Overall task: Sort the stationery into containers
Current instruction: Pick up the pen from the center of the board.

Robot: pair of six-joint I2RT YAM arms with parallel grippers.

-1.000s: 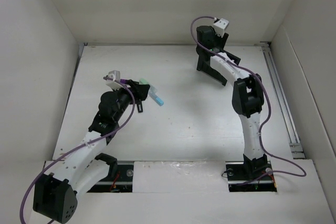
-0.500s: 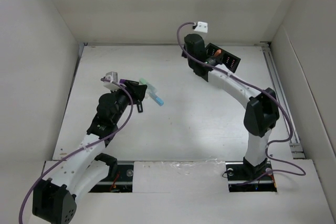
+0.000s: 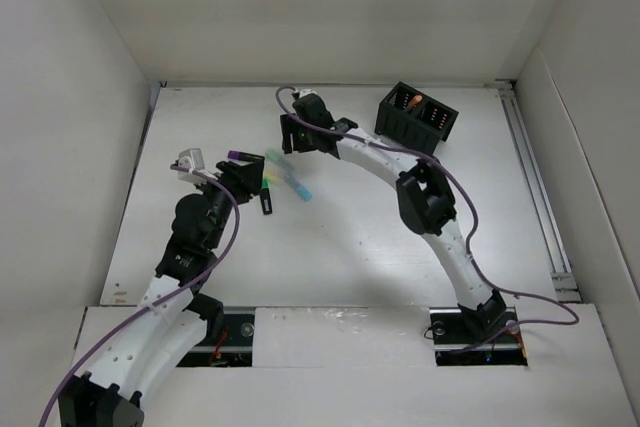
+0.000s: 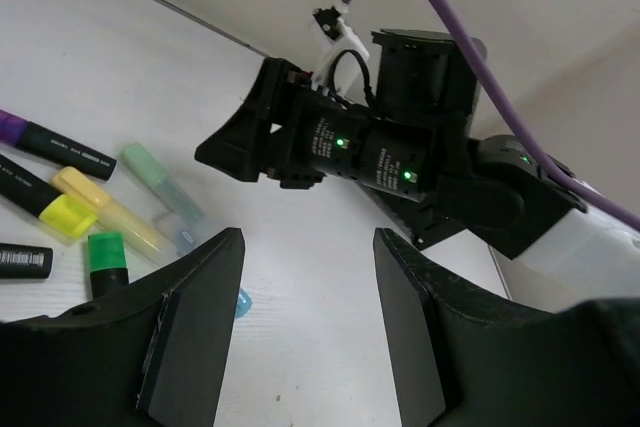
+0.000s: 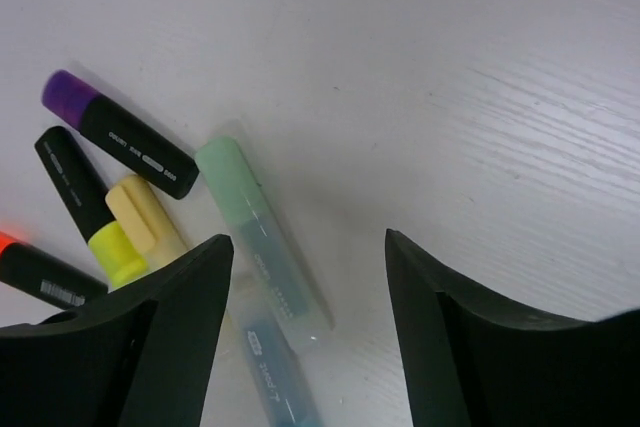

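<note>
Several stationery pens lie in a loose cluster left of centre: a pale green one [image 3: 278, 159] [image 5: 260, 232] [image 4: 160, 182], a blue one [image 3: 298, 188] [image 5: 275, 372], a yellow one [image 4: 100, 209] [image 5: 150, 219], a purple-capped black one [image 5: 110, 132] [image 4: 50, 142] and a green-capped one [image 4: 105, 257]. The black container [image 3: 417, 119] stands at the back right with an orange pen [image 3: 414, 100] in a compartment. My right gripper [image 3: 290, 143] [image 5: 310, 242] hangs open just above the pale green and blue pens. My left gripper [image 3: 247, 179] [image 4: 307, 247] is open and empty beside the cluster.
The right arm's wrist [image 4: 380, 157] fills the space just beyond my left gripper, so both grippers crowd the same pen cluster. White walls close in the table on the left, back and right. A rail [image 3: 535, 177] runs along the right edge.
The right arm swung from the container at the back right over to the pen cluster, uncovering the box. The left gripper drew back slightly to the left.
</note>
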